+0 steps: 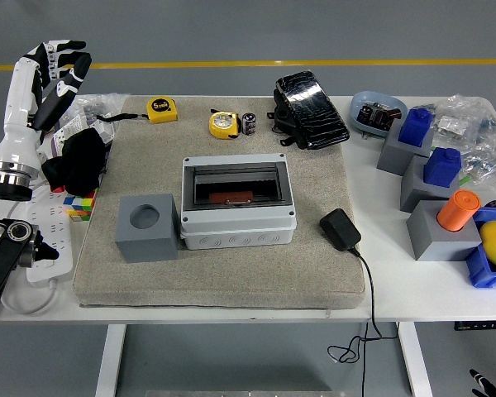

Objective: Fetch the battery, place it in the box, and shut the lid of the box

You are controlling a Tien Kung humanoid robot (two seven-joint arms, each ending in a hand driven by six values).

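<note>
A small black and silver battery [249, 123] stands upright on the grey mat near the far edge, just right of a yellow tape measure [223, 124]. The grey junction box [237, 202] sits in the middle of the mat, its dark window showing an orange part inside. My left hand [56, 68] is raised at the far left of the table, fingers spread and holding nothing, well away from the battery and the box. My right hand's fingertips show at the bottom right corner.
A grey cube with a round hole [147, 227] stands left of the box. A black adapter [340, 229] with its cord lies to the right. A black foot pedal [310, 109], a second tape measure [161, 108], black cloth [78, 159], and blue and grey blocks [434, 179] surround the mat.
</note>
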